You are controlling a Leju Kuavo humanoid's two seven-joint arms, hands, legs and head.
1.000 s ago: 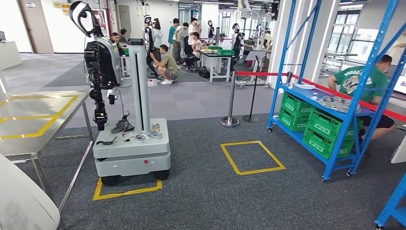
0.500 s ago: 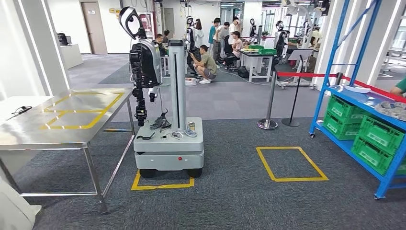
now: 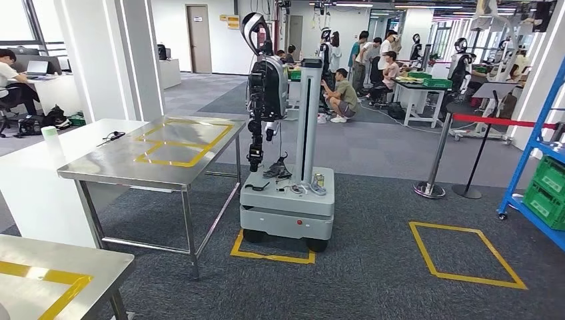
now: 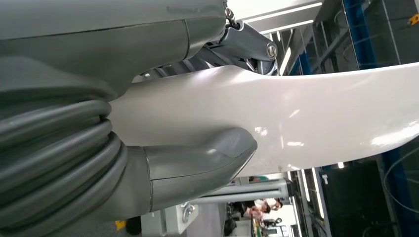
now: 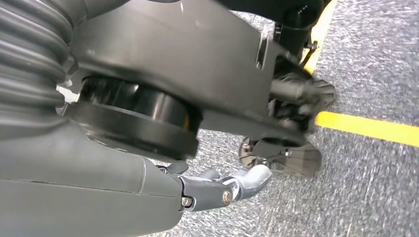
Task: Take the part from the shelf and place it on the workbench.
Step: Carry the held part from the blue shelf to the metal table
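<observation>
1. Gripping a smooth white part, the left hand has its thick grey thumb pressed against one face and darker fingers wrapped over the other, so the curved panel is clamped on both sides for carrying.
2. The part sits in that hand, off the shelf and not yet on any bench; the blue shelf with its green crates stands at the far right of the head view.
3. The steel workbench with yellow tape outlines stands ahead on the left, and its marked rectangle looks like the intended drop spot.
4. The right hand hangs low over grey carpet beside a yellow floor line; its fingers appear curled in with nothing visibly held, though the wrist view is too close to be sure.
5. A wheeled robot on a grey base is parked in a yellow floor box beside the bench, likely narrowing the approach.
6. The carry stage seems underway, with reaching the bench and setting down left to do.
</observation>
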